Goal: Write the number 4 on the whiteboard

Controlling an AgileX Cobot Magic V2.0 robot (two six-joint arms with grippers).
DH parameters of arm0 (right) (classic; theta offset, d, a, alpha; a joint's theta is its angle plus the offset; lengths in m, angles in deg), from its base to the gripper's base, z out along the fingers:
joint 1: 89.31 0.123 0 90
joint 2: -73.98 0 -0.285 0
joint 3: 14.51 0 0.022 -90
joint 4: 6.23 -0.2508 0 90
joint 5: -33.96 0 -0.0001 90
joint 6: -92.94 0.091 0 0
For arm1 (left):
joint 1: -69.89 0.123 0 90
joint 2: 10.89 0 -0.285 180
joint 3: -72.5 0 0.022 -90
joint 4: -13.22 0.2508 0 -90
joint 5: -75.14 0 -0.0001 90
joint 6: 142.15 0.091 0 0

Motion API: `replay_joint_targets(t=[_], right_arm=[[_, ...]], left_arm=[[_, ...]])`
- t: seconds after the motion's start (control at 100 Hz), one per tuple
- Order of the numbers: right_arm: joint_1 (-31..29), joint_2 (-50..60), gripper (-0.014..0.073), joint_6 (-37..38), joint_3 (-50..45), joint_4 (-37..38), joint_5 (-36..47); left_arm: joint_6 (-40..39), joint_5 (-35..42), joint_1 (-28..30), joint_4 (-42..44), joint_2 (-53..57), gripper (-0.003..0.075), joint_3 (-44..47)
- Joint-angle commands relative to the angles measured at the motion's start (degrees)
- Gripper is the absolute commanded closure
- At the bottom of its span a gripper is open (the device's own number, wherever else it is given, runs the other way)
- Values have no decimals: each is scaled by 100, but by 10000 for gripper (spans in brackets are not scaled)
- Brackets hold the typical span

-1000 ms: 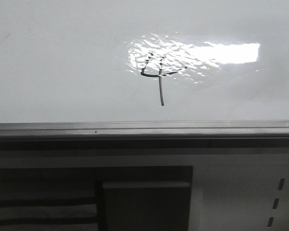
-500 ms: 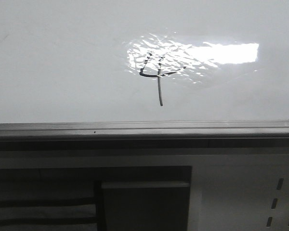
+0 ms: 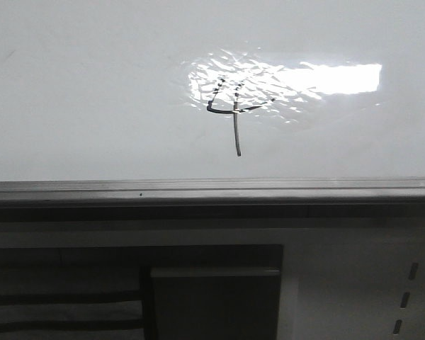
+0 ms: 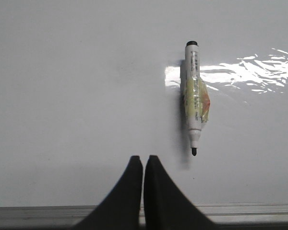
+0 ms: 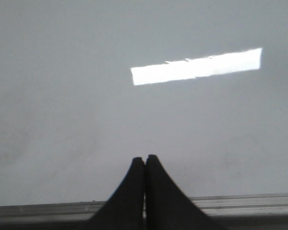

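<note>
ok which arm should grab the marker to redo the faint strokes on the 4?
Probably left. The marker lies uncapped on the whiteboard just ahead of the shut left claw; the right claw's view shows none.

Both grippers were pressed closed and empty above the whiteboard [image 4: 62,96]: the left gripper [image 4: 143,160] with its black fingers [image 4: 130,191] together near the board's edge rail (likewise the right gripper [image 5: 144,160]).
</note>
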Motion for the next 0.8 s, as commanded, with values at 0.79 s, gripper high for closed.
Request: replay_joint_targets(t=[0.79], right_arm=[[-51,132,666,-985,-124,-443,253]], left_arm=[[-99,451,16,-4,157,741,150]])
